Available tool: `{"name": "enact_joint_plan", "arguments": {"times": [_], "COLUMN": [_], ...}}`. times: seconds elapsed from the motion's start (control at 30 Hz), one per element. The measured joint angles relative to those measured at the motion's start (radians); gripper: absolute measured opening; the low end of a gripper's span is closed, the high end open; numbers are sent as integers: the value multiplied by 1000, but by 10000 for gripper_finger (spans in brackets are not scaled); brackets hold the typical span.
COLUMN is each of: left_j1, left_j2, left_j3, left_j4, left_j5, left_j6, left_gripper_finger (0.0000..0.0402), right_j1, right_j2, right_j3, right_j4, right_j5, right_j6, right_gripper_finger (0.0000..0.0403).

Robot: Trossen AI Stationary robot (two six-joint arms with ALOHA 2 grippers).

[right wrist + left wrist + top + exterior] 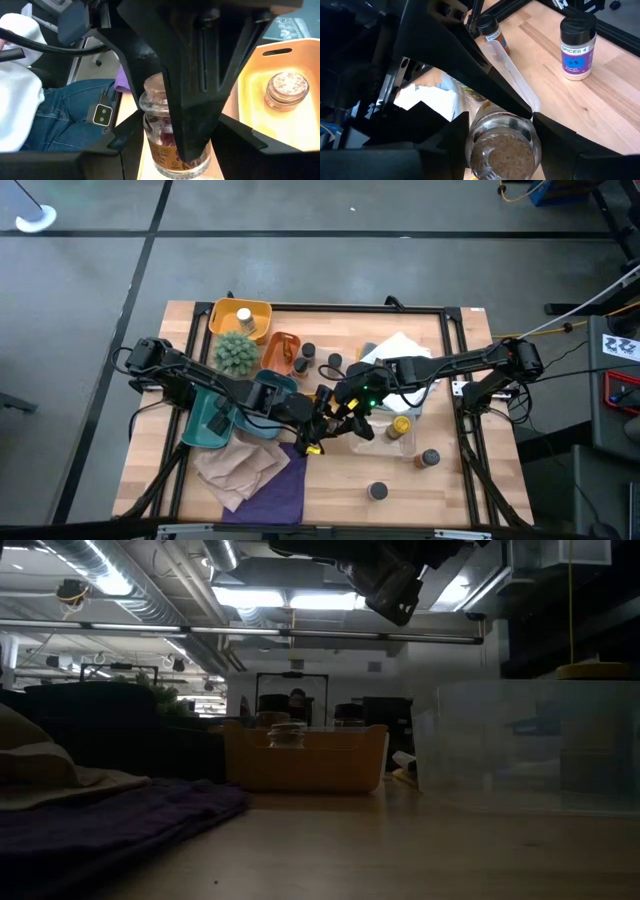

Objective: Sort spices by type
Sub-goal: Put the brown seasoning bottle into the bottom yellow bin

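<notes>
High view: our left gripper (318,428) and right gripper (348,402) meet nose to nose over the middle of the table. What sits between them is covered by the arms. Just beyond the right gripper stands a yellow-lidded jar (400,425), and two dark-lidded jars (429,458) (377,491) stand farther out on the bare wood. Behind the left gripper lie the teal tray (215,425), the purple cloth (280,480) and the brown cloth (235,465). Well away from both grippers, the yellow tray (262,310) holds a pale-lidded jar (244,317) beside the green plant (237,352).

Low view: we see one gripper overhead, and we cannot tell whose it is. Far beneath and beyond it stands the yellow tray, with the clear tray (530,750) to one side.

Left wrist view: our left fingers (445,137) press both sides of a glass spice jar (502,147) filled with brown powder, grasping it. The right gripper's dark body crowds in from the far side. Ahead of the grip, a blue-labelled jar (576,47) and an orange-labelled jar (492,32) stand on the wood.

Right wrist view: our right fingers (240,142) clasp the same glass spice jar at its sides, with a finger of the left gripper lying across its front. It is up off the table between our two grippers.
</notes>
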State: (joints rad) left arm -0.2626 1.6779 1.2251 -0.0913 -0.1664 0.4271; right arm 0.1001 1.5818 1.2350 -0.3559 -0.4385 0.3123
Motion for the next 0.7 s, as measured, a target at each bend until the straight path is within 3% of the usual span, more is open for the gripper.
{"name": "enact_joint_plan", "arguments": {"times": [0.23, 0.7], "left_j1": [2, 5], "left_j2": [2, 5], "left_j3": [0, 0], "left_j4": [0, -17], "left_j5": [-2, -3], "left_j6": [-4, -63], "left_gripper_finger": [174, 172], "right_j1": [0, -12], "right_j2": [0, 0], "right_j3": [0, 5], "right_j4": [-11, -86], "right_j5": [38, 113], "right_j6": [1, -2], "right_gripper_finger": [214, 300]}}
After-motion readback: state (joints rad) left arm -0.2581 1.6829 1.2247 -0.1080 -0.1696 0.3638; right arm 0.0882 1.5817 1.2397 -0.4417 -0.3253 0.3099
